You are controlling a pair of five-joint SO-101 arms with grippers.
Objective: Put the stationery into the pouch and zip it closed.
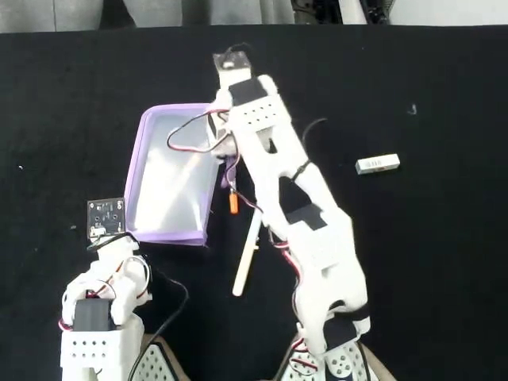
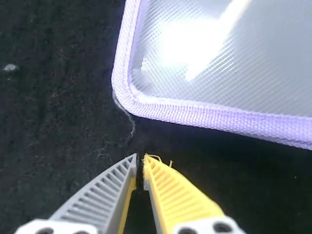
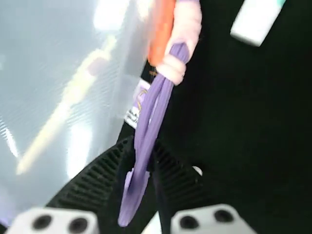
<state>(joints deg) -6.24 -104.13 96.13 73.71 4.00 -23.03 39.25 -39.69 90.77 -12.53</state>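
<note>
A translucent pouch (image 1: pixel 168 178) with a purple border lies flat on the black table. My right gripper (image 1: pixel 225 152) is at the pouch's right edge, its black jaws shut on the purple zipper strap (image 3: pixel 146 122); in the right wrist view the gripper (image 3: pixel 140 147) pinches that strap below a pink knot. An orange piece (image 1: pixel 233 202) lies by this edge. A pale pencil (image 1: pixel 247 255) rests on the table just right of the pouch. A white eraser (image 1: pixel 377 164) lies far to the right. My left gripper (image 2: pixel 140 163) sits shut and holding nothing, short of the pouch's near left corner (image 2: pixel 127 100).
The right arm (image 1: pixel 305 230) stretches diagonally from the front edge over the pencil's upper end. The left arm's base (image 1: pixel 95 333) stands at the front left. Black tabletop lies bare to the right around the eraser and behind the pouch.
</note>
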